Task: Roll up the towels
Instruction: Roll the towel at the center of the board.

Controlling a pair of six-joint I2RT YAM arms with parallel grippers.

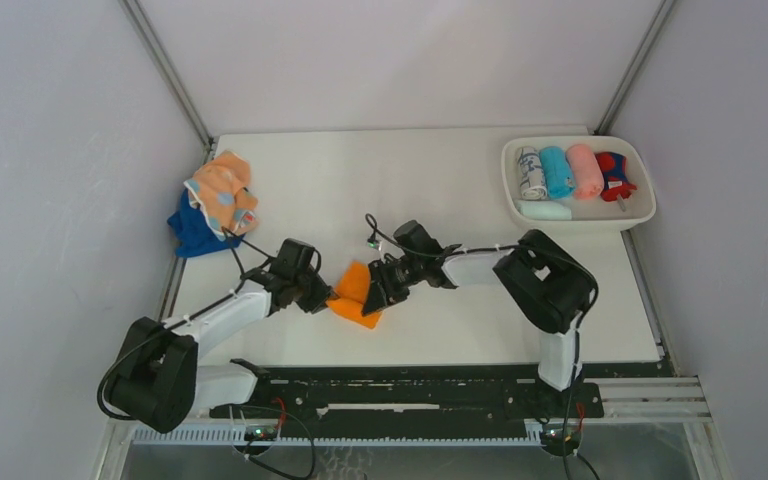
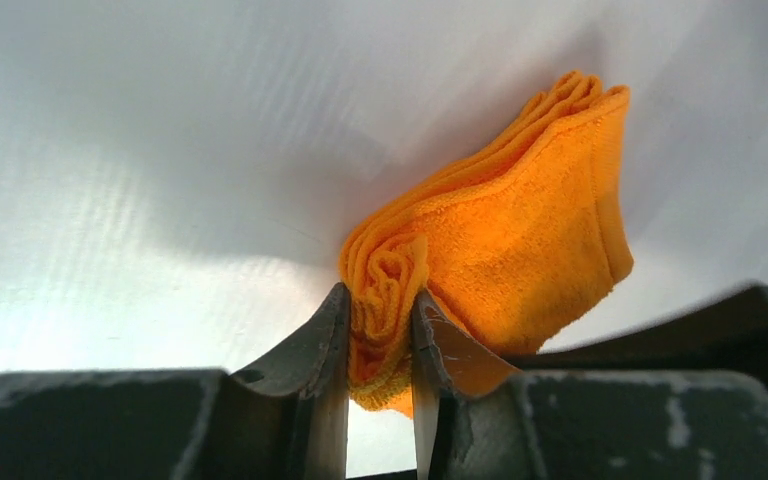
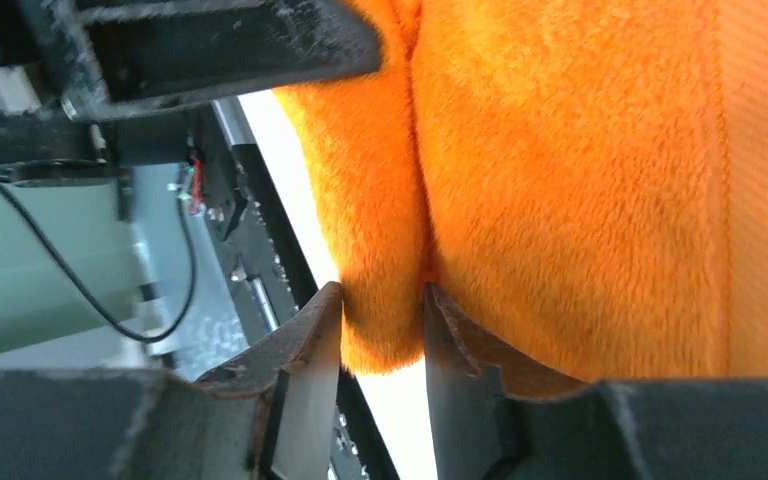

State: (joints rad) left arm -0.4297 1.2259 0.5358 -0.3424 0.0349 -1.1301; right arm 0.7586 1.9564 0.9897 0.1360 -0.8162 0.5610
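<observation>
L jaws are pinched on the orange towel [image 2: 505,240], clamping its bunched, layered edge at one end so the folds are squeezed between the two tips. R jaws stand a little apart w/ a fat lobe of the same cloth filling the gap and touching both tips (whether they bite it or only bracket it, can't tell).

The towel is folded into a thick wad near the front-centre of the worktop [image 1: 410,190], btw the two arms. L arm [image 1: 222,315] comes in from the left and R arm [image 1: 480,268] from the right, their jaws at opposite ends of the wad. From the top view I can't tell if the wad lies on the surface or hangs just off it.

Far-left edge: a loose heap, w/ a peach spotted towel [image 1: 222,190] on top of a dark blue towel [image 1: 192,235].

Far-right corner: a white tray [image 1: 580,141] holds rolls side by side:
- a whitish patterned roll [image 1: 531,172]
- a turquoise roll [image 1: 557,172]
- a pink roll [image 1: 585,170]
- a red-and-blue item [image 1: 613,175]

A pale mint roll [image 1: 545,210] lies across in front of them.
</observation>
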